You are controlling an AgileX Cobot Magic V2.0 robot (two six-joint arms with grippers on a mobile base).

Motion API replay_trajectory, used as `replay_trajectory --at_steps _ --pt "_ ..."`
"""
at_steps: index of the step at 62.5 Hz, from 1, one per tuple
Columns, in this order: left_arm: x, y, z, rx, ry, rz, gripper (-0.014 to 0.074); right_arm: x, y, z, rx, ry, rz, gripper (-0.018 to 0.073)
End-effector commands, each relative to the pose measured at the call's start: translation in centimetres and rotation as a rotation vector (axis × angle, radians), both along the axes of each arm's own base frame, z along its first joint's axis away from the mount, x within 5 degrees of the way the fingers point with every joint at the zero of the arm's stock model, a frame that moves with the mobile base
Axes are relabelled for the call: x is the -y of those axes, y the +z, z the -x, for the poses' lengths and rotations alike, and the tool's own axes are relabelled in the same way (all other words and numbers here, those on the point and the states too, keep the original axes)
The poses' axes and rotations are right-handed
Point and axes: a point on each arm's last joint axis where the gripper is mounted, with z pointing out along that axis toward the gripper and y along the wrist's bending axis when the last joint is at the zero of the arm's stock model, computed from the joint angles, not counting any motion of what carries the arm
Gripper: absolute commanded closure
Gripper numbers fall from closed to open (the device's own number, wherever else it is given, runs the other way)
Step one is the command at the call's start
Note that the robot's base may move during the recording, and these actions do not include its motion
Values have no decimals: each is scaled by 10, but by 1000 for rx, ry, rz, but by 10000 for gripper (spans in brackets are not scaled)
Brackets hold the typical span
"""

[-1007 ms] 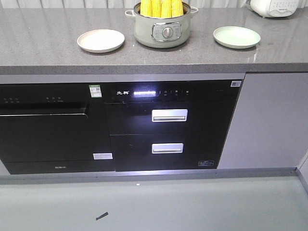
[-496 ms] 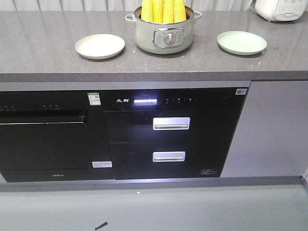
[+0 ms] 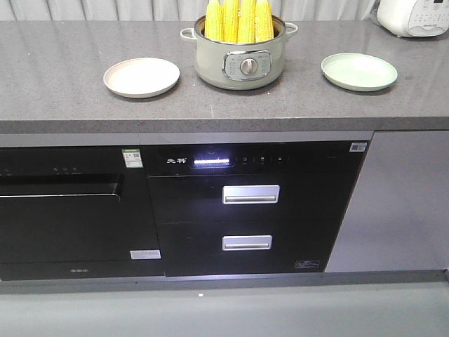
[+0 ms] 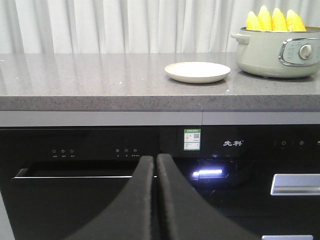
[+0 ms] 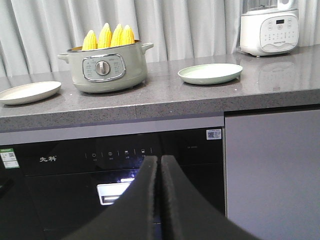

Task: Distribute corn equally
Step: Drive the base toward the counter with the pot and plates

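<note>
Your four cobs of corn [image 3: 237, 20] stand upright, tips up, packed side by side in the pale green pot [image 3: 240, 63] at the middle of the desk [image 3: 63, 63]. The cream plate [image 3: 142, 77] lies well to its left and the green plate [image 3: 359, 71] well to its right, both bare, so nothing is shared out yet. Your left tool [image 4: 155, 160] and right tool [image 5: 160, 159] are each pressed together and hold nothing. Both hang below the desk edge, facing the dark appliance fronts [image 3: 70, 210]. Raise each arm clear above the desk first, then open the tool before you descend. Take an outermost cob by its exposed upper part, since the inner ones look too close-set to get the tool between them, and lift straight up until it clears the pot. Lay two flat on each plate, gently, as they will likely roll.
</note>
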Motion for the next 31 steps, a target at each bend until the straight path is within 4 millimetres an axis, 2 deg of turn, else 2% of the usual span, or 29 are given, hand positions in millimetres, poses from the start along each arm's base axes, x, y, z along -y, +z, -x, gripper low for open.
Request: replay_trajectory --at_steps 1,31 --pt "0 3 0 71 0 5 603 0 3 0 65 -5 5 561" --pt "0 3 0 71 0 5 603 0 3 0 65 -5 5 561"
